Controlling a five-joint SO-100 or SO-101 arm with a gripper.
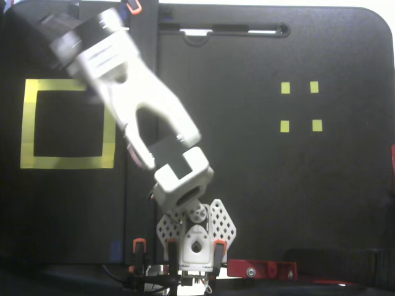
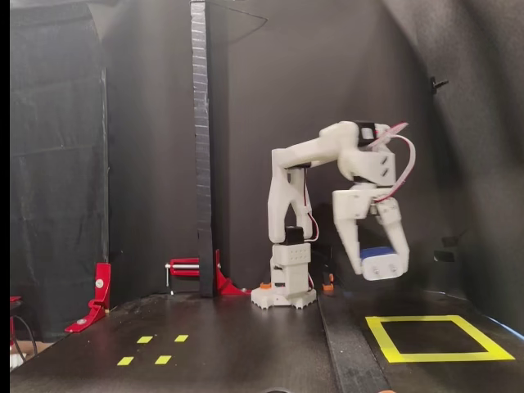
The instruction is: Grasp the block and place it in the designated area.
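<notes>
The tool (image 2: pixel 378 266) hangs in the air with its fingers pointing down and closed on the block (image 2: pixel 378 253), a blue piece with a white face seen between the white fingertips in the side-on fixed view; its two prongs can be made out. In the top-down fixed view the tool (image 1: pixel 62 34) is blurred and sits near the upper left corner, so the block itself is hidden there. The block is well clear of the desk (image 2: pixel 246 344) and, judged from the side-on view, hangs above and toward the 10 o'clock corner of the designated area (image 2: pixel 438 354) — not yet over its black middle. From above, the tool lies at about 12 o'clock of the yellow frame (image 1: pixel 111 117), just past its top edge. The step in hand looks like the carry to the drop point. To do it well, the tool should first come in over the black interior, toward 6 o'clock in the top-down view, and only then descend; lowering from here risks setting the block on the tape or outside it. The grip should hold until the block is near the desk — a release from this height could let it bounce or roll out. The four small yellow markers (image 1: pixel 300 106) lie well apart at 3 o'clock and play no part.
</notes>
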